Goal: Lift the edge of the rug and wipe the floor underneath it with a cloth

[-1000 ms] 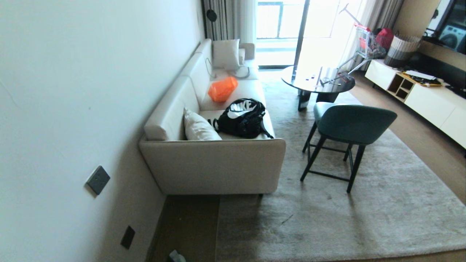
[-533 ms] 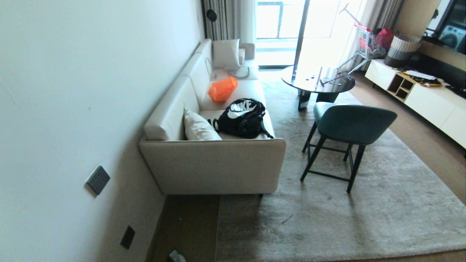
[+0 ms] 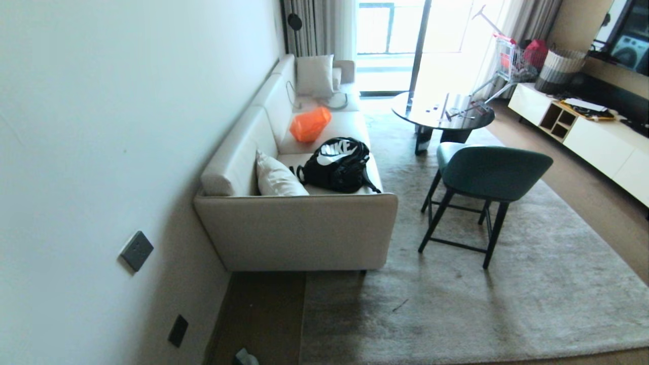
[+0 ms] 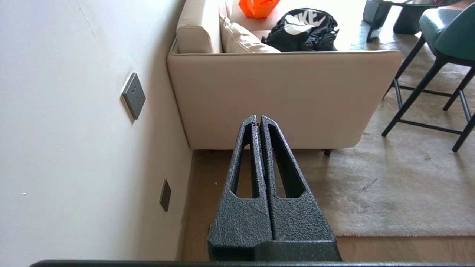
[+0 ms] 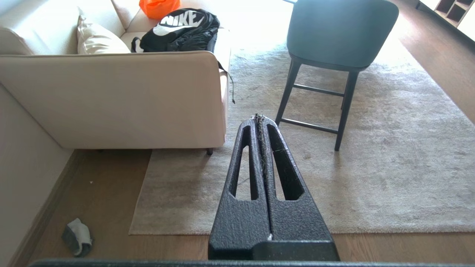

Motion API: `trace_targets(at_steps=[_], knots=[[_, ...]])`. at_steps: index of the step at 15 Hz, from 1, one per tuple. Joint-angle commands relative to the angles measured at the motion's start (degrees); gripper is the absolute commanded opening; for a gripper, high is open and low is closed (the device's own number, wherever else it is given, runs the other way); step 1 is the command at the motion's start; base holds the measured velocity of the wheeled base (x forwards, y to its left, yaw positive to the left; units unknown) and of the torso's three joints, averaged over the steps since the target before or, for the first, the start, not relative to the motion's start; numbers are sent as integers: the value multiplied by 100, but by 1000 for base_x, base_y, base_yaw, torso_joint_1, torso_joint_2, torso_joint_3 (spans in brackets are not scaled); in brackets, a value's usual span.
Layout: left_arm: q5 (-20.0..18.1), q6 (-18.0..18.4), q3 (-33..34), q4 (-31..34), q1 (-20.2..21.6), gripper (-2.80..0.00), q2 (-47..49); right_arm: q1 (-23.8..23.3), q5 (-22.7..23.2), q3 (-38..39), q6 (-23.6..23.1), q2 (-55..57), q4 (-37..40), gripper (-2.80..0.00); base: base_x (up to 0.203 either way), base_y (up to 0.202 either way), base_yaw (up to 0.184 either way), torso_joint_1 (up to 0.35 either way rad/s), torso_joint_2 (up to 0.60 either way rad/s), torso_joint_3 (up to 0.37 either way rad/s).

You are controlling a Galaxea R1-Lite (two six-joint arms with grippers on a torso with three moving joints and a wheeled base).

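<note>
Both tools closed, empty (nothing touched).

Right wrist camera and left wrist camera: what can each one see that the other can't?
Only the right wrist view shows the cloth lying on the bare floor near the rug corner, and the shut right gripper. Only the left wrist view shows the wall switch and the shut left gripper. Both show the sofa, black backpack, green chair and rug.

White wall, beige sofa, green chair
</note>
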State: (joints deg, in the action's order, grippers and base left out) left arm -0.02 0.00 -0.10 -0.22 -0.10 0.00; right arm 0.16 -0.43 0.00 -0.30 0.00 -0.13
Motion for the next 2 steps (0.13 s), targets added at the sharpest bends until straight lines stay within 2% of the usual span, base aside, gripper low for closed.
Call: trace_targets(at_steps=[1, 2], knots=[[2, 0, 1, -4, 1, -280, 0, 2, -1, 0, -5, 0, -4, -280, 0, 0, 0, 0, 0, 0], [2, 0, 1, -4, 1, -280, 0, 2, -1, 0, -5, 9, -4, -280, 0, 0, 0, 0, 0, 0]])
